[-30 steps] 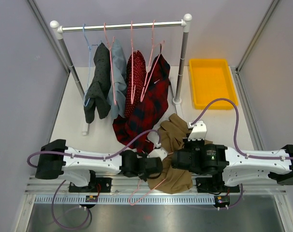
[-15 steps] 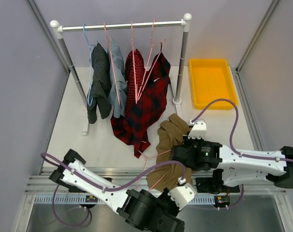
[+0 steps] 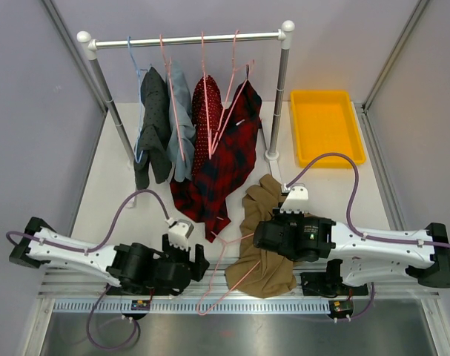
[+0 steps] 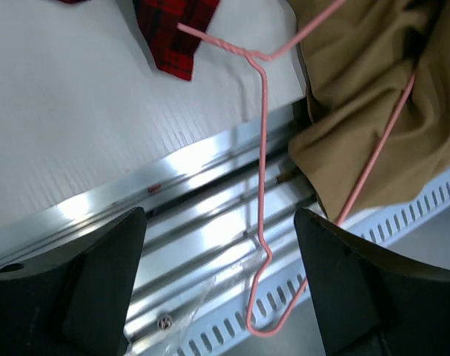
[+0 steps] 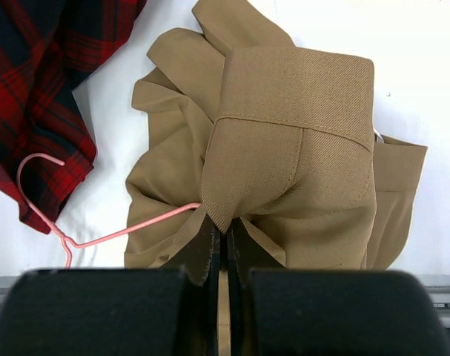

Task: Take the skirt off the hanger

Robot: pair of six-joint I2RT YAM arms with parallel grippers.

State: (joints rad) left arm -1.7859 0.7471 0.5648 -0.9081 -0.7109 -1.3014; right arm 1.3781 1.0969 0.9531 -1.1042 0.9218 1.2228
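The light-brown fabric skirt [image 3: 267,248] lies crumpled at the near edge of the white worktop [image 3: 121,193], right of the middle. The right gripper [image 5: 225,236] is closed tight on a fold of it. The thin pink wire hanger [image 4: 263,148] lies partly across the skirt and reaches over the metal rail [image 4: 173,222] at the near edge. The left gripper [image 4: 219,215] stands wide, holding nothing; the hanger wire is not between its jaws.
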